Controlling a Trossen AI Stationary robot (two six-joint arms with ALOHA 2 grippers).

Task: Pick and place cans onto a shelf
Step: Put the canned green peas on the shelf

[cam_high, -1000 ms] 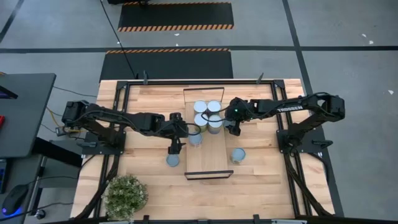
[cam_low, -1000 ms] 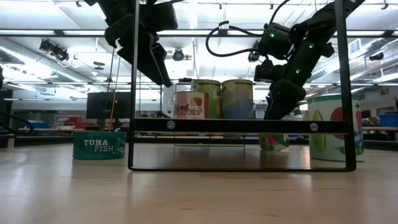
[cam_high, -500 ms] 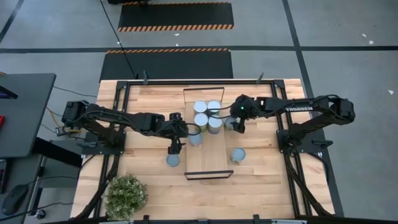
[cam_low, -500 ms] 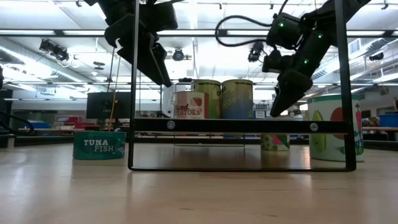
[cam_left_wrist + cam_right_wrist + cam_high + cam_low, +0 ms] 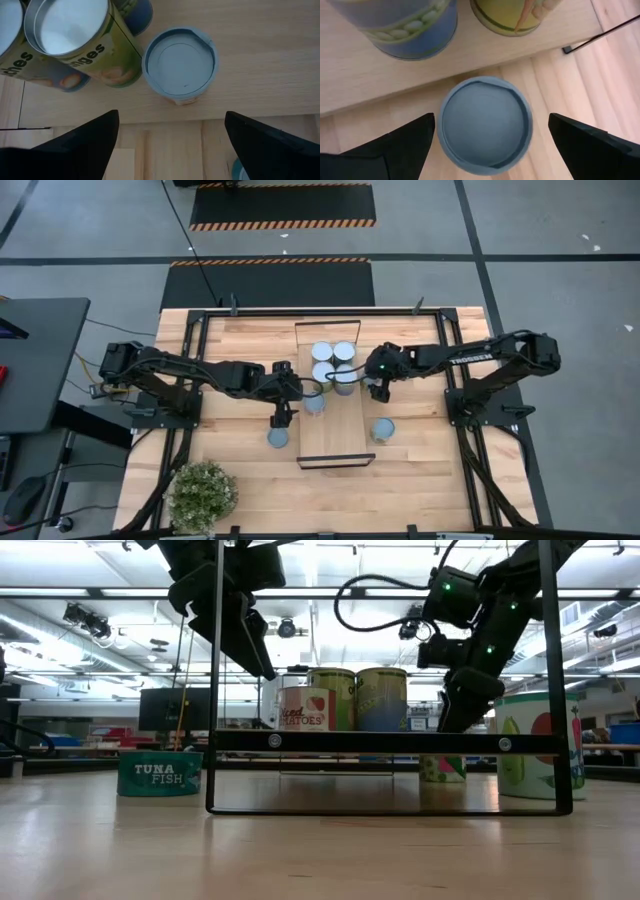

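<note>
Right gripper (image 5: 485, 145) spread above can (image 5: 484, 124).

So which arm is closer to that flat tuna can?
Left. Its tool hangs right by the tuna can, left of the shelf; the right tool sits across the shelf.
</note>
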